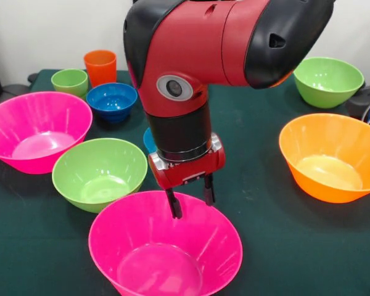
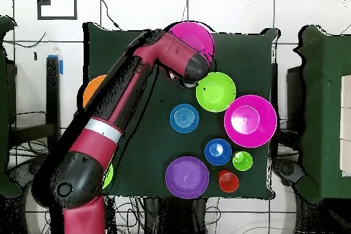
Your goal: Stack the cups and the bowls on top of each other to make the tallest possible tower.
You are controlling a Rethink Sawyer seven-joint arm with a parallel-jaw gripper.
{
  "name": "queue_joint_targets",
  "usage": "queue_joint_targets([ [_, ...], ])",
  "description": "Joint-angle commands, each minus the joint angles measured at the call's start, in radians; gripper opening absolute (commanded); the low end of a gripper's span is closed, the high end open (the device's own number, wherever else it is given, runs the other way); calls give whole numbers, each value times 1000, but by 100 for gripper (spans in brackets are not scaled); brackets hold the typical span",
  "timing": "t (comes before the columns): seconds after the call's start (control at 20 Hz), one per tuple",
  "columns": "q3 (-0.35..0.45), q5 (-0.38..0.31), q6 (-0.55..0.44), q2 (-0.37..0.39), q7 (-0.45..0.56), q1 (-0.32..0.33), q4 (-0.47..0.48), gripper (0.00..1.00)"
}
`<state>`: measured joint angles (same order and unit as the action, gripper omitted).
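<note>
Gripper [image 1: 190,202], jaws spread and empty, poised at the far rim of the pink bowl [image 1: 166,250] at lower centre. No tower yet: bowls and both cups, orange tumbler [image 1: 100,66] and green cup [image 1: 69,81] at upper left, stand apart, all stacking evidently remaining.

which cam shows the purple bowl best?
Overhead view. The purple bowl shows whole there, near the small blue bowl and the orange cup. The front view shows nothing of it; the arm likely hides it.
</note>
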<state>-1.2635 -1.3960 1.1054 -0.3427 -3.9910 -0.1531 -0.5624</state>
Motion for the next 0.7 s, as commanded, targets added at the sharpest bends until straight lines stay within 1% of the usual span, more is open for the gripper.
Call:
queue_joint_targets([
  [0.05, 149, 57, 5, -55, 24, -7, 38, 100],
  [0.2, 140, 44, 16, -40, 22, -19, 2, 100],
  [0.7, 116, 21, 32, -14, 12, -36, -45, 100],
])
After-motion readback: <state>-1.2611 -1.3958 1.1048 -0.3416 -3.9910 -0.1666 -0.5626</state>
